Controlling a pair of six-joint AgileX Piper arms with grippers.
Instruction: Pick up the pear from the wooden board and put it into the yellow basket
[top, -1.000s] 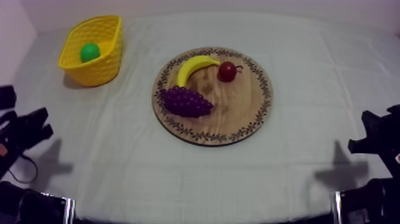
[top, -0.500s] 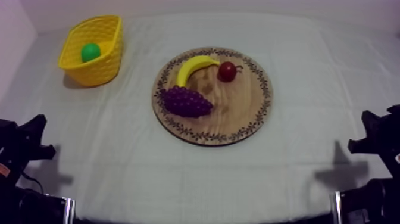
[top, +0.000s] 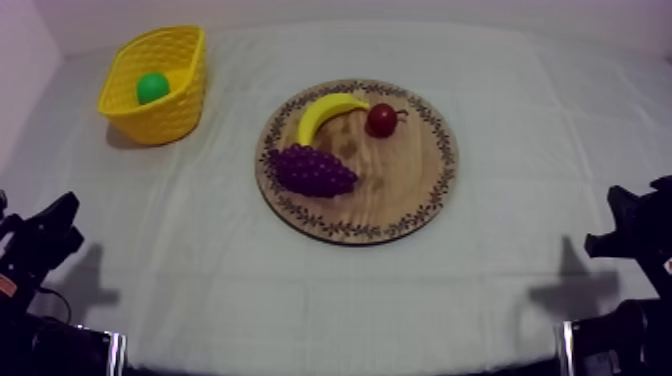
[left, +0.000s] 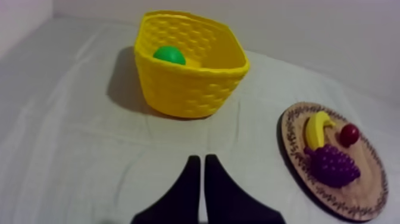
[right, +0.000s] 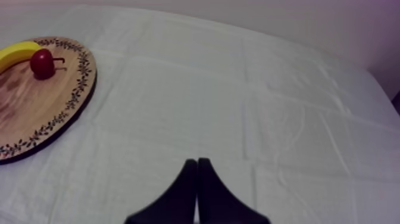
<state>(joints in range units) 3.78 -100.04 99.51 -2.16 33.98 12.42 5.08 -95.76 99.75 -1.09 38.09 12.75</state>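
At the upper left of the top view, inside the yellow basket (top: 165, 120), sits the pear (top: 151, 87), a green shape down between the woven walls and well apart from the wooden board (top: 390, 185) in the middle of the frame. We judge the placing done, since the board carries only the banana (top: 325, 110), the bunch of grapes (top: 312, 171) and the small red fruit (top: 381, 119). The banana curves along the board's upper left, the red fruit is just beside its right tip, and the grapes lie below the banana, leaving bare wood toward the lower right.

Our left arm (top: 40, 240) sits low at the lower left edge and our right arm (top: 635, 235) low at the lower right edge. Both are well apart from basket and board, which reads to us as a rest posture that keeps the surface (top: 500, 290) free.

In the left wrist view our left jaws lie together as a narrow wedge with nothing between them, pointing over the cloth toward the basket. Our right jaws are likewise together and empty, aimed over bare cloth beside the board. Empty, closed jaws fit a load already delivered
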